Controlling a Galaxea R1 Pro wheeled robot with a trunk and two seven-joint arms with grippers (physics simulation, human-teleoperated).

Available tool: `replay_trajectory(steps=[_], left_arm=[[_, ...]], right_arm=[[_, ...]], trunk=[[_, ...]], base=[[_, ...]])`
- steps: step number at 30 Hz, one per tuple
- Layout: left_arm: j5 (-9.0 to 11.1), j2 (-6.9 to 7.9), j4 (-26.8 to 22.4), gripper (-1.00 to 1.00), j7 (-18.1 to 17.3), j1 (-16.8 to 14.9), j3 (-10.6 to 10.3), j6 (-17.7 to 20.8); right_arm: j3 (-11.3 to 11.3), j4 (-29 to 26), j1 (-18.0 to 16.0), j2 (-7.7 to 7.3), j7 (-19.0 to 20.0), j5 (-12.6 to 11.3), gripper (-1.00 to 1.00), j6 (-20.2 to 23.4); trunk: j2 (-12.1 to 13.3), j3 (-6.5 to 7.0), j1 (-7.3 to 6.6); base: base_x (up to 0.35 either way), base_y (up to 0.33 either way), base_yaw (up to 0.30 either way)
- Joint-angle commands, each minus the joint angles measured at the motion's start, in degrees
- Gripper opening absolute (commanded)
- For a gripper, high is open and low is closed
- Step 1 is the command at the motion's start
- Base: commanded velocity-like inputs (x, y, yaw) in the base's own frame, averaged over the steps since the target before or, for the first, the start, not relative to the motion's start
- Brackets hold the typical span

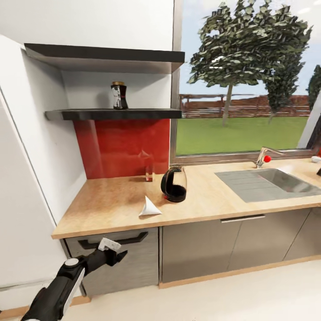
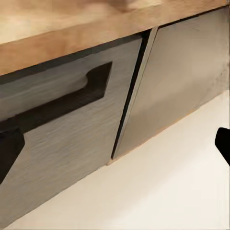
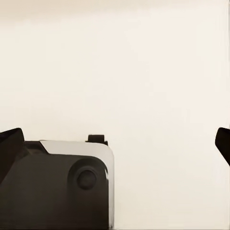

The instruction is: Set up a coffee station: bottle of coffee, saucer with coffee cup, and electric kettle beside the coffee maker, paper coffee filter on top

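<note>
The bottle of coffee (image 1: pixel 118 95), a dark jar with a pale label, stands on the lower black kitchen shelf (image 1: pixel 111 114). The paper coffee filter (image 1: pixel 149 207), a white cone, lies on its side on the tan kitchen countertop (image 1: pixel 102 205). Just behind it is a rounded vessel (image 1: pixel 174 185) with a black handle, a dark base and a clear body; I cannot tell if it is the kettle or a carafe. My left gripper (image 1: pixel 117 255) (image 2: pixel 115 148) hangs open below the counter edge, facing a grey drawer front. My right gripper (image 3: pixel 115 143) is open over pale floor.
A small red-tinted glass (image 1: pixel 148 172) stands against the red backsplash. A steel sink (image 1: pixel 267 183) and tap (image 1: pixel 264 157) are set into the counter at right. A white wall panel (image 1: pixel 26 187) borders the left. Grey cabinets (image 1: pixel 200 249) and a black drawer handle (image 2: pixel 72 98) sit below.
</note>
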Motion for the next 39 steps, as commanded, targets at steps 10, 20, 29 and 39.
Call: replay_trajectory(steps=[10,20,29,39], left_arm=[[-1.0,1.9,-0.8,1.0,-6.9,-12.1,0.2,9.4],[-1.1,3.6,0.2,1.0,-6.7,-11.2,0.3,8.9],[-1.2,3.59,0.3,1.0,-6.7,-11.2,0.0,8.9],[-1.1,3.37,1.2,1.0,-6.6,-11.2,-0.3,8.8]], right_arm=[[-0.1,1.4,0.0,0.37,-0.1,-0.1,1.0,0.7],[0.0,1.1,0.0,0.53,0.1,-0.4,1.0,4.9],[0.0,1.2,0.0,0.42,0.3,-0.3,1.0,4.9],[-0.2,1.3,0.0,0.38,0.0,-0.4,1.0,4.8]], trunk=[[0.0,-0.03,0.02],[0.0,-0.03,0.02],[0.0,-0.03,0.02],[0.0,-0.03,0.02]], base=[[0.0,0.0,-0.266],[0.152,0.043,-0.139],[0.245,0.065,-0.005],[0.076,-0.022,-0.005]])
